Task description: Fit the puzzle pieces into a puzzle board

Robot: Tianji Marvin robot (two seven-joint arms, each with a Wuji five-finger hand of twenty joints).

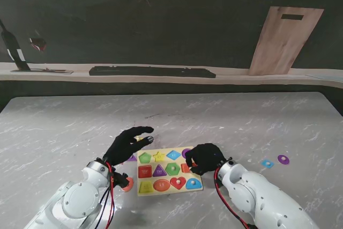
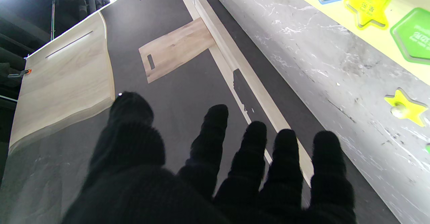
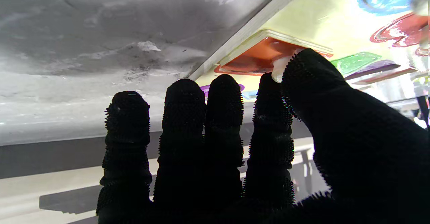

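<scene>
1. Left hand [image 1: 126,144], black-gloved: raised over the left edge of the puzzle board, fingers spread apart, holding nothing.
2. Loose yellow star piece [image 2: 406,107]: lies on the grey marble table [image 1: 64,127] just beside the board's far edge.
3. Pale yellow wooden puzzle board [image 1: 167,170]: lies flat near the table's near edge, between the two hands. Most recesses are empty, with coloured bottoms.
4. Right hand [image 1: 204,157], black-gloved: rests on the board's right edge; thumb and index finger pinch the white knob of an orange piece [image 3: 260,54], which sits tilted at that edge.
5. Blue piece [image 1: 267,163] and purple ring piece [image 1: 283,159]: lie on the table, well right of the board.
</scene>
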